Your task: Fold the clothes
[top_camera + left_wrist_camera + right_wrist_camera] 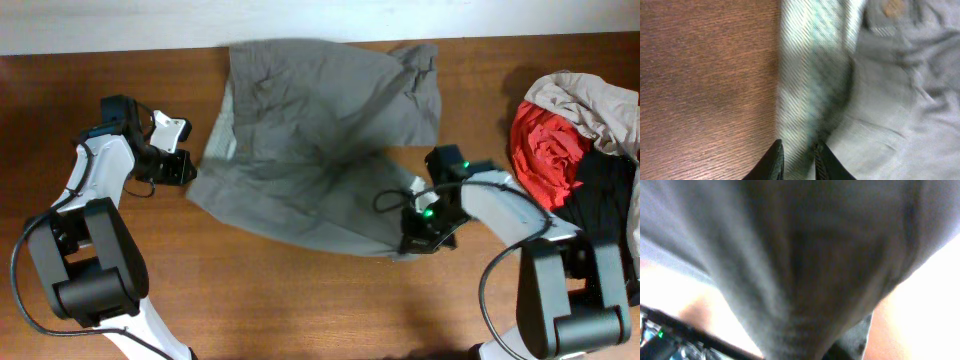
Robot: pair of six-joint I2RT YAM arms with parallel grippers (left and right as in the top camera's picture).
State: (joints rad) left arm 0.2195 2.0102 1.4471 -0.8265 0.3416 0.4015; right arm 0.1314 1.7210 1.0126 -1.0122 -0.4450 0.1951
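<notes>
Lying on the desk (300, 310): we see the shorts (320, 140) spread out and wrinkled toward the far side, top edge at the desk's far rim.
At the shorts' left edge: we find the left gripper (183, 167), its jaws drawn close on the pale striped hem, no cloth caught between the fingertips (774, 161).
At the near right corner: we find the right gripper (418, 232), its jaws pressed together on bunched grey cloth, which fills the right wrist view in a blur.
Heaped at the right: we count a red garment (545, 150), a black garment (600, 185) and a beige garment (585, 95), touching one another and well apart from the shorts.
</notes>
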